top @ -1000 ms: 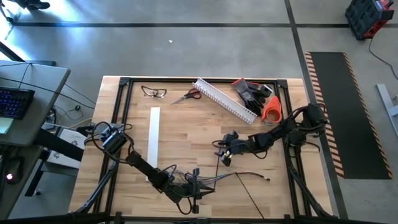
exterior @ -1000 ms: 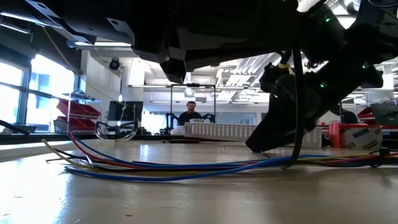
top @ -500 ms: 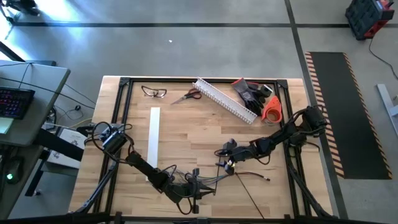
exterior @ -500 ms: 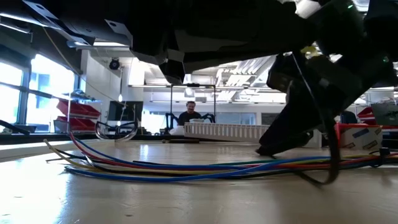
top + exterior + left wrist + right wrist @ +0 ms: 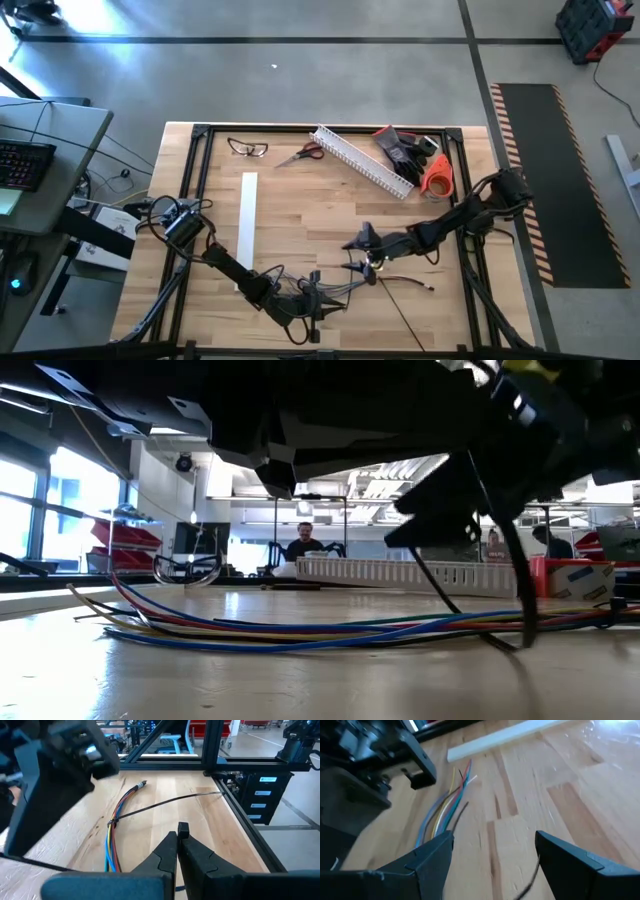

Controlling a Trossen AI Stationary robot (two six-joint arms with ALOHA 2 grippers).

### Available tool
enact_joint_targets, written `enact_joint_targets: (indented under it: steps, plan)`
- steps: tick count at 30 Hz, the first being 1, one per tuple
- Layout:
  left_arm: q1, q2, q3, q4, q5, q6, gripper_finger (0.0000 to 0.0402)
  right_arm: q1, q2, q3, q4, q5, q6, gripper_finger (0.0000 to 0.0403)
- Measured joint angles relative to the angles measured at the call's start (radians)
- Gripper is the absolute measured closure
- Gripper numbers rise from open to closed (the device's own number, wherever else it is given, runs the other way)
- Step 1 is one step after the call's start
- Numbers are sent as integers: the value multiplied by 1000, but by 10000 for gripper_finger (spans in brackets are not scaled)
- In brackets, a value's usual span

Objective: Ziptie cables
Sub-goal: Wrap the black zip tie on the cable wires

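Note:
The cables (image 5: 400, 281) are a bundle of coloured wires lying flat along the table's near part (image 5: 300, 632). A dark ziptie (image 5: 165, 804) wraps round them, its tail running out over the wood (image 5: 402, 320). My right gripper (image 5: 355, 252) hovers open above the bundle's middle (image 5: 492, 840), with the wires (image 5: 445, 805) ahead of it. A thin dark strip (image 5: 520, 590) rises from the cables below it. My left gripper (image 5: 312, 312) is shut (image 5: 178, 832) well above the bundle, the wires (image 5: 112, 845) passing below its fingers. My left gripper is shut high above the cables and does not touch them. My right gripper touches nothing that I can see.
A flat white strip (image 5: 247, 215) lies on the left half. Along the far edge are the white slotted channel (image 5: 360, 160), scissors (image 5: 300, 153), glasses (image 5: 247, 148), dark gloves and an orange roll (image 5: 435, 175). A black frame (image 5: 470, 260) borders the table. A person sits far behind (image 5: 305, 542).
My right gripper has lifted off the cables and tipped from pointing down toward level. It has also drifted slightly toward the near edge. The dark strip under it has gone from upright to bent over in a curve. The cables have stayed put.

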Motion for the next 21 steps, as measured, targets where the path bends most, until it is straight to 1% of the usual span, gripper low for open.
enact_joint_targets:
  steps: [5, 13, 17, 21]
  plan:
    - [0, 0, 0, 0, 0, 0, 402, 0, -45, 0, -52, 4, -3, 138]
    - [0, 0, 0, 1, 0, 0, 402, 0, -53, 0, -125, 24, 4, 143]
    - [0, 0, 0, 0, 0, 0, 402, 0, -53, 0, -164, 23, 8, 174]
    - [0, 0, 0, 1, 0, 0, 402, 13, -53, 1, -201, 29, -15, 239]
